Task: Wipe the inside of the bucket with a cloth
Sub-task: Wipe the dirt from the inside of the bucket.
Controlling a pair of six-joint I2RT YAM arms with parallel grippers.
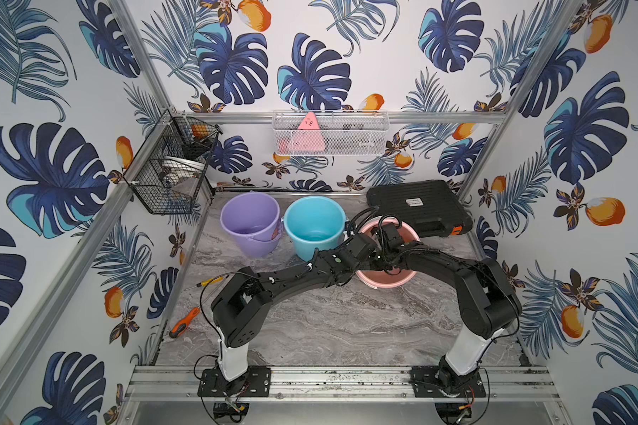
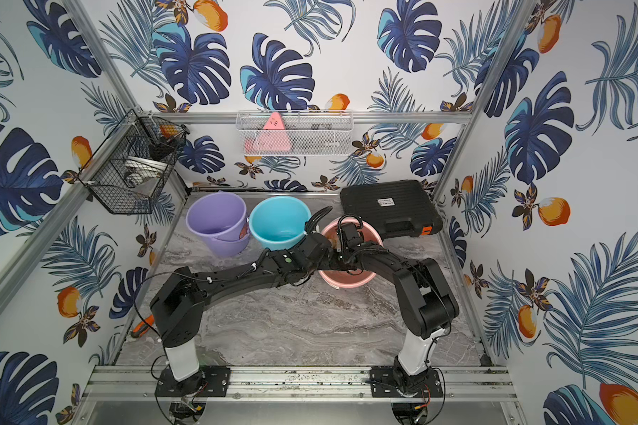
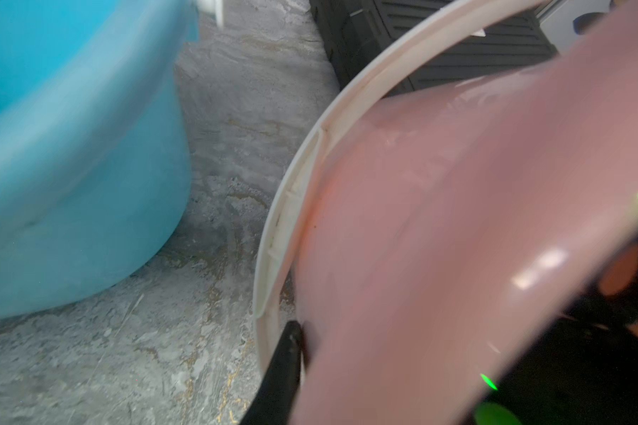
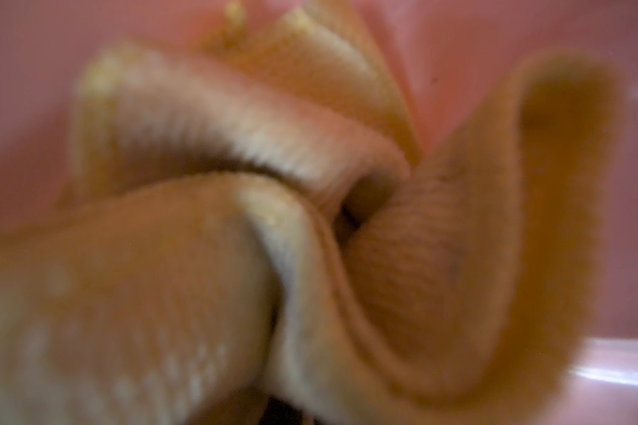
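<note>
With left jaws pinched shut on pink bucket (image 3: 457,220) rim and right jaws clamped on bunched cloth (image 4: 310,220) inside, hold rim steady, press cloth to wall, sweep round.

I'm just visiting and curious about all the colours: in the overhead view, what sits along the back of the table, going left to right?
Purple bucket → blue bucket → pink bucket → black case.
</note>
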